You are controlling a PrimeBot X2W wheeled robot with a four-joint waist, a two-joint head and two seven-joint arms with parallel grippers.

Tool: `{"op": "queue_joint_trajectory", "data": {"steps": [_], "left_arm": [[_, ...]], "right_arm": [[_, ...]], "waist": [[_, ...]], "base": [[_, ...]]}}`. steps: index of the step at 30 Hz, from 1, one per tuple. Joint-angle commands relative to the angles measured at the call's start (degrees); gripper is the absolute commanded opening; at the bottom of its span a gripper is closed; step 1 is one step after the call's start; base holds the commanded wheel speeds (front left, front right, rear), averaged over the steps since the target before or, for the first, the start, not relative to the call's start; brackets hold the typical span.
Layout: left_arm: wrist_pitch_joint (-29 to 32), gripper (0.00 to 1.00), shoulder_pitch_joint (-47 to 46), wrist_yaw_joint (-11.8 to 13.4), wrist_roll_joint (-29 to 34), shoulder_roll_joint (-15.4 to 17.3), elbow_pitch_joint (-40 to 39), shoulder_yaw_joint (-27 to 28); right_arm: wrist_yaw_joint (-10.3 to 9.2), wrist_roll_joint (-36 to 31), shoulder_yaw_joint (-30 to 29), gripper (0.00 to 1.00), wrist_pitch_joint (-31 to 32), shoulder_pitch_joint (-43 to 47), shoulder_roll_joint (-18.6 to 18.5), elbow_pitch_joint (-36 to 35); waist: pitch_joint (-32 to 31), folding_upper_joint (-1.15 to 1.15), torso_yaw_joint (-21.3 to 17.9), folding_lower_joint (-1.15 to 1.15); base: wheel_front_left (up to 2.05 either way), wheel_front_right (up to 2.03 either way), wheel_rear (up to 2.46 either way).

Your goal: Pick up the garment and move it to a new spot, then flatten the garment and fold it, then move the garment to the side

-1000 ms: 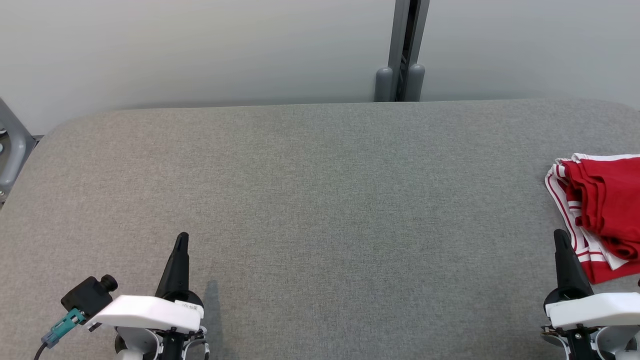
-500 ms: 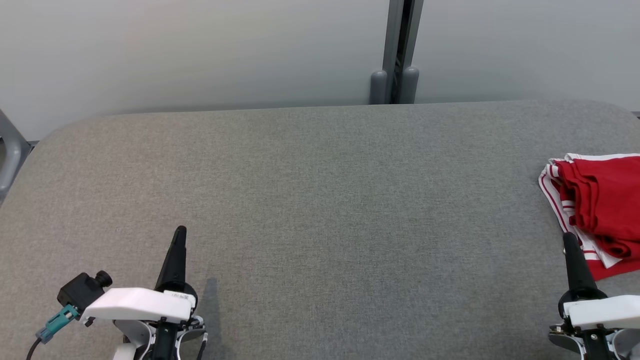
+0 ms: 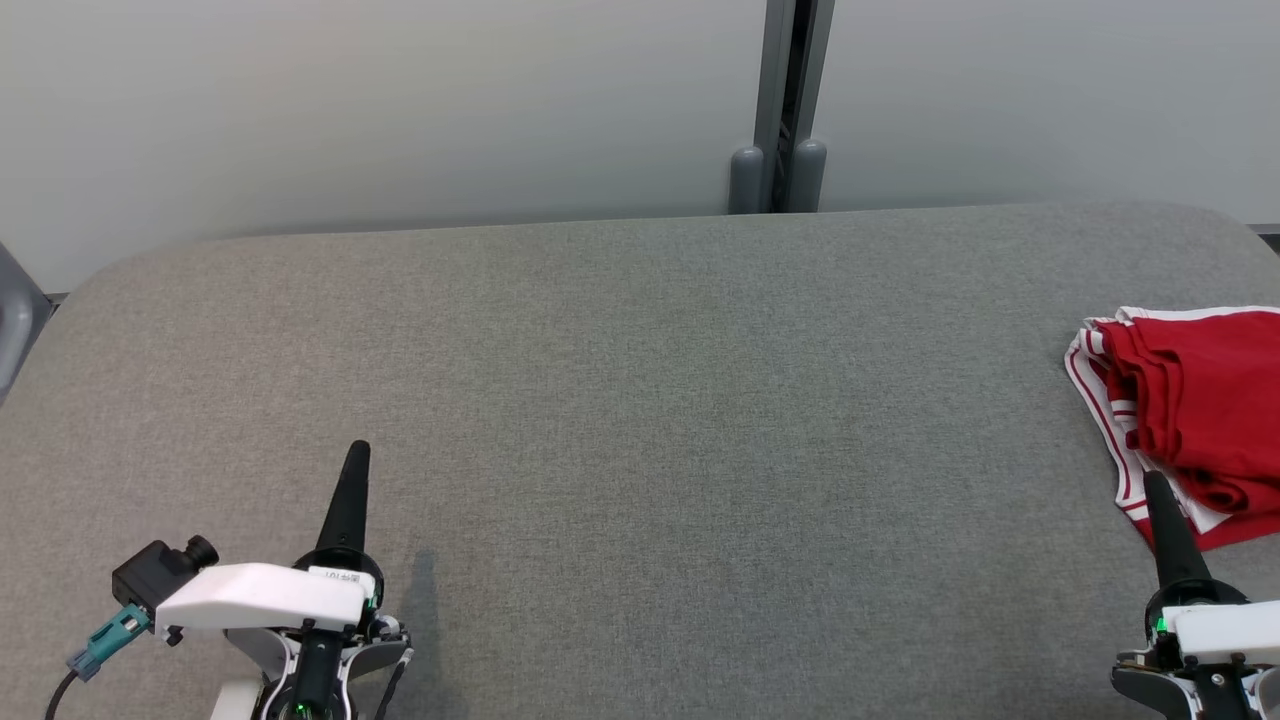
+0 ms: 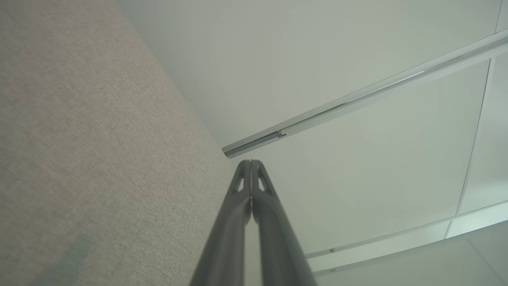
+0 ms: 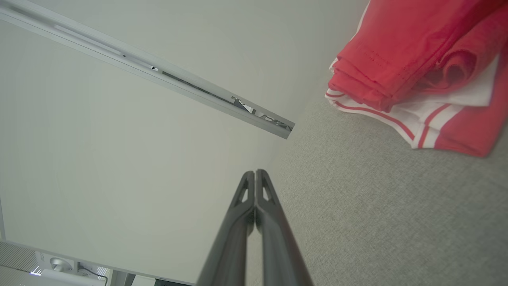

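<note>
A red garment point(image 3: 1200, 410) with white striped trim lies folded in a bundle at the right edge of the grey fabric table point(image 3: 640, 400); its stacked red folds and striped hem point(image 5: 412, 75) show at the upper right of the right wrist view. My right gripper point(image 3: 1154, 481) is shut and empty at the lower right, its tip just in front of the garment's near edge. Far from the garment, at the lower left, my left gripper point(image 3: 358, 450) is shut and empty. Both pairs of fingers are pressed together in the wrist views point(image 4: 251, 163) point(image 5: 254, 172).
A pale wall with a grey vertical post point(image 3: 780, 110) stands behind the table's far edge. A grey metal frame part point(image 3: 12, 320) sits off the table's left end. The table's rounded corners lie at far left and far right.
The whole picture has shifted left, so the camera has turned. My left gripper sits a little higher in the frame and my right a little lower; the garment lies as it did.
</note>
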Motion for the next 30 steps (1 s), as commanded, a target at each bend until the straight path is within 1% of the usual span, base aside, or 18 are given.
{"op": "queue_joint_trajectory", "data": {"steps": [1, 30], "left_arm": [[0.4, 0.0, -1.6, -0.4, -1.7, 0.4, -0.3, 0.4], [3.8, 0.0, -3.4, -0.8, -13.8, 0.5, 0.8, 1.1]], "right_arm": [[-0.01, 1.8, -0.6, 0.0, 0.5, 0.0, -0.6, -0.8], [-0.01, 16.0, -3.3, 0.0, 4.3, 1.4, -0.7, -1.7]], "waist": [[-0.1, 0.0, -0.1, 0.0], [-1.0, 0.0, -1.5, 0.0]], "base": [[0.0, 0.0, 0.0], [0.0, 0.0, 0.0]]}}
